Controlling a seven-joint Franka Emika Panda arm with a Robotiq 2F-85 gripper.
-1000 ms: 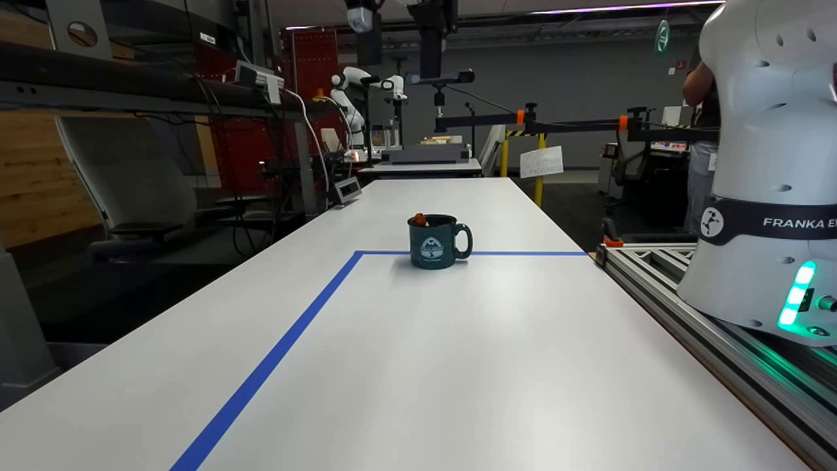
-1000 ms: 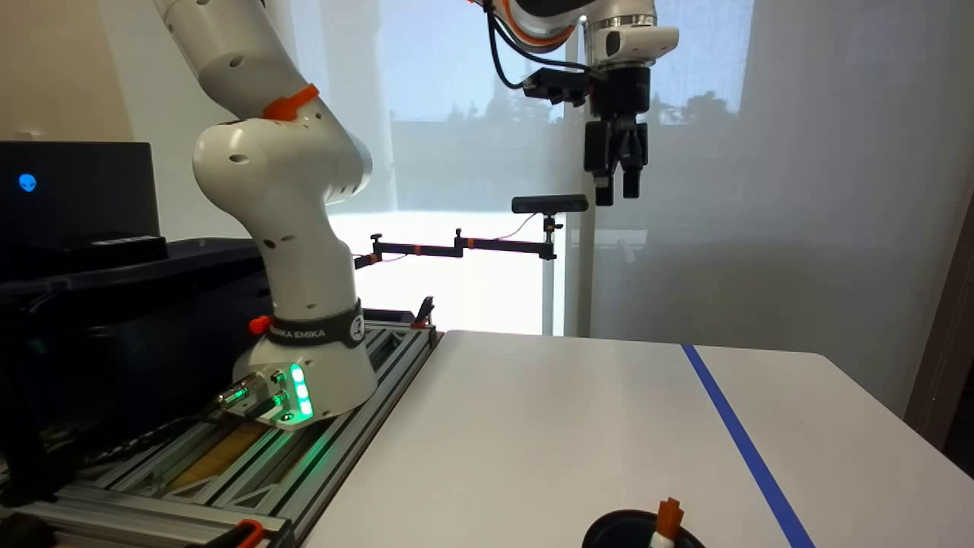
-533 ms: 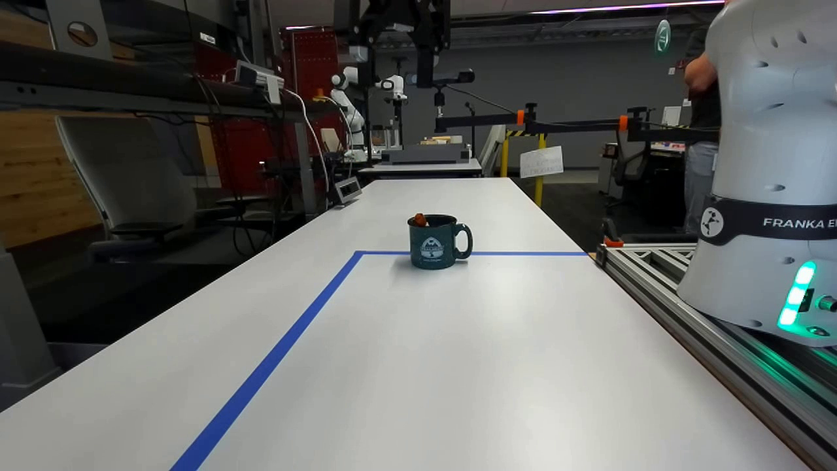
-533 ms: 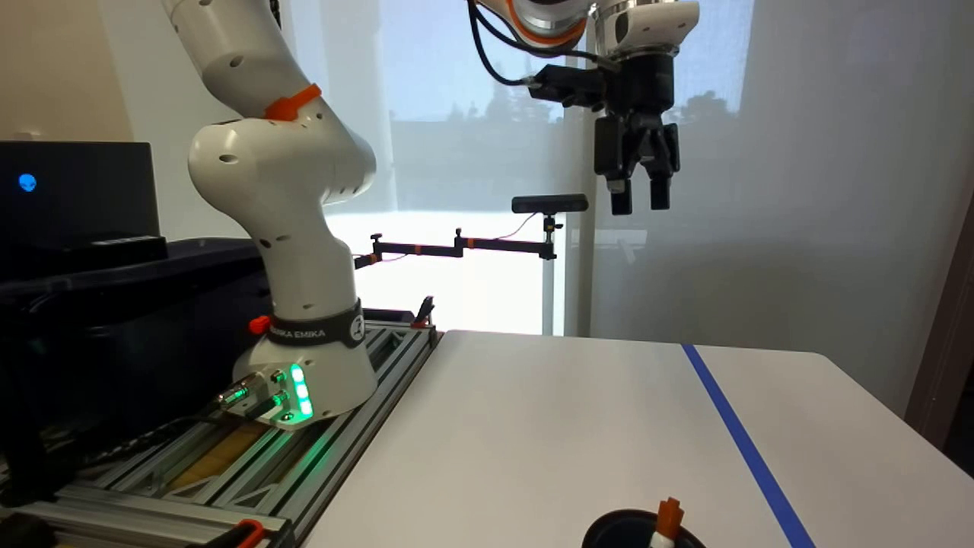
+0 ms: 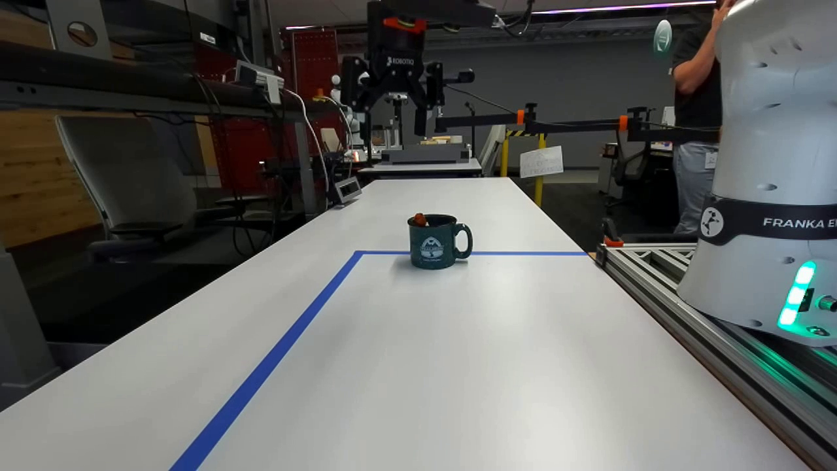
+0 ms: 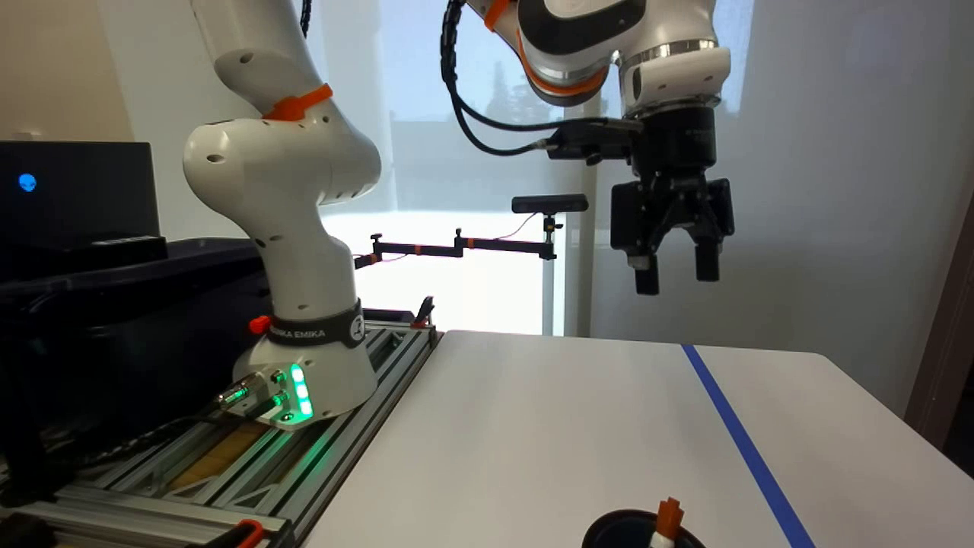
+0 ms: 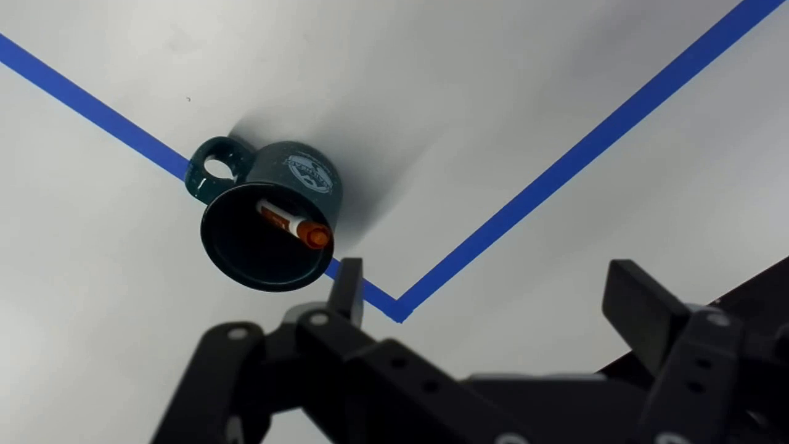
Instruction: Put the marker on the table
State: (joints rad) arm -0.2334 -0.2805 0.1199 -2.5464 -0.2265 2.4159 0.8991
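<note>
We see the marker (image 7: 294, 224) leaning inside the mug (image 7: 277, 163), orange end up, likely easy to pinch; our gripper (image 7: 490, 283) hangs above the table (image 7: 444, 92), spread wide, presumably for that grasp.

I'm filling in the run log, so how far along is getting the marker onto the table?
Done: no part of the move shows as finished; the marker leans inside the mug. In hand: nothing; the gripper hangs open and empty above the table, clear of the mug. Left, most likely: grip the marker, lift it out, lay it down and let go.
</note>
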